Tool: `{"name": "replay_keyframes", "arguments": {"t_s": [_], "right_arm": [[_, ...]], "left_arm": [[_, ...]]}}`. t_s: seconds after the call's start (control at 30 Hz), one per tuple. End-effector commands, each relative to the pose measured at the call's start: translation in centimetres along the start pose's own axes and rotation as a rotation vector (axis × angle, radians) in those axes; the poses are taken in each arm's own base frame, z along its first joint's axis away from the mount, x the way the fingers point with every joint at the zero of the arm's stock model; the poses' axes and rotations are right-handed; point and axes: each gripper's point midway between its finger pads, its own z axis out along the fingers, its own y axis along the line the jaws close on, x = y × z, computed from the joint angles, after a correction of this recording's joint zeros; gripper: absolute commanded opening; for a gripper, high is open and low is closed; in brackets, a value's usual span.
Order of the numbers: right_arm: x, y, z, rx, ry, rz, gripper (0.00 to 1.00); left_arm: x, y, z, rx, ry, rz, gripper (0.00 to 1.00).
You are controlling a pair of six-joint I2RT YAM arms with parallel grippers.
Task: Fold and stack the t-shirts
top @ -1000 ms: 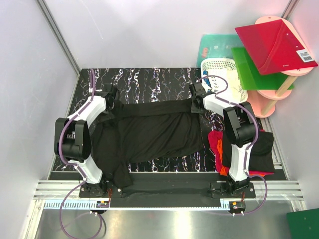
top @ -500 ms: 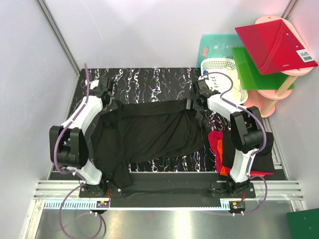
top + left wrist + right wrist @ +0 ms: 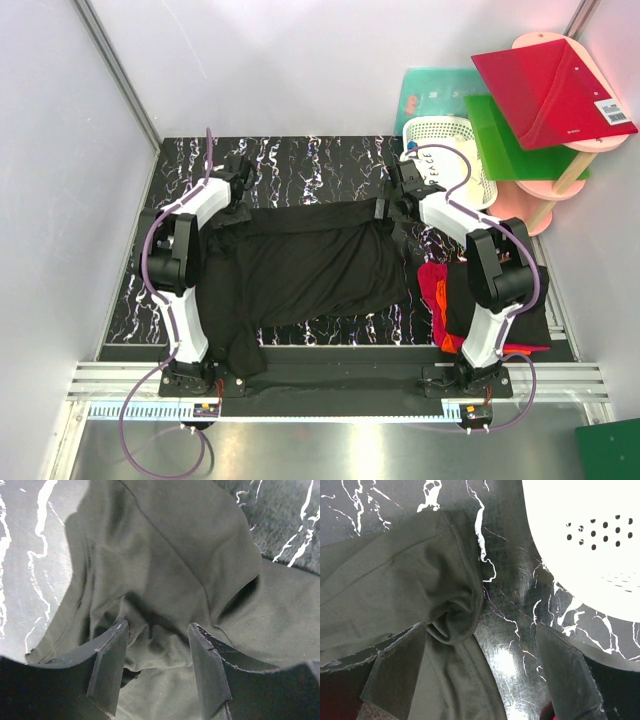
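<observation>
Change: right jaws have released the black t-shirt (image 3: 310, 265); left elbow has swung inward.
Left jaws: part-open above a bunched sleeve.
Right jaws: wide, shirt corner between them.
T-shirt: spread on the desk (image 3: 290, 155).

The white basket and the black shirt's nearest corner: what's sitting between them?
Nothing but a strip of bare marbled tabletop between black shirt and basket, shown in the right wrist view.
</observation>
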Motion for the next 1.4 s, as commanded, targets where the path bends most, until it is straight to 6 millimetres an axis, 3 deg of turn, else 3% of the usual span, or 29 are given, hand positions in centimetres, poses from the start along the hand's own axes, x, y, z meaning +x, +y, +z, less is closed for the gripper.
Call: {"name": "replay_keyframes", "arguments": {"t_s": [0.0, 0.2, 0.3, 0.37, 0.4, 0.43, 0.57, 0.7, 0.93, 1.13, 1.37], "right_arm": [[-2.3, 1.1, -1.0, -0.058, -0.069, 0.013, 0.95], [-0.7, 2.4, 2.5, -0.073, 0.001, 0.014, 0.87], [0.4, 3.4, 4.4, -0.105, 0.053, 0.009, 0.77], [1.3, 4.2, 5.1, -0.138, 0.090, 0.004, 0.46], [1.6, 4.2, 5.3, -0.142, 0.102, 0.007, 0.27], [1.8, 4.2, 5.3, -0.139, 0.108, 0.009, 0.00], [1.7, 2.8, 4.9, -0.077, 0.082, 0.003, 0.00], [1.0, 1.9, 4.6, -0.036, 0.057, -0.002, 0.00], [1.1, 1.7, 4.8, -0.015, 0.056, -0.001, 0.00], [1.8, 1.0, 5.1, 0.018, 0.069, 0.010, 0.00], [1.0, -0.1, 4.4, 0.080, 0.043, 0.016, 0.00]], "left_arm": [[-1.3, -0.3, -1.0, 0.019, -0.037, -0.011, 0.56], [-0.9, 0.6, -0.5, -0.029, -0.037, -0.005, 0.52], [-0.7, 0.8, 0.1, -0.050, -0.030, 0.004, 0.27], [-0.5, 0.7, 0.8, -0.064, -0.018, 0.012, 0.05], [-0.3, 0.7, 1.0, -0.068, -0.008, 0.015, 0.00], [-0.1, 0.6, 1.2, -0.068, -0.001, 0.020, 0.00], [1.0, 0.7, 1.0, -0.067, 0.014, 0.036, 0.00], [2.2, 1.3, -0.5, -0.078, -0.004, 0.045, 0.00], [2.6, 3.1, -5.4, -0.100, -0.139, 0.024, 0.00], [6.4, 4.2, -5.0, -0.144, -0.086, 0.069, 0.00], [10.5, 4.5, -4.0, -0.168, 0.008, 0.131, 0.00]]}}
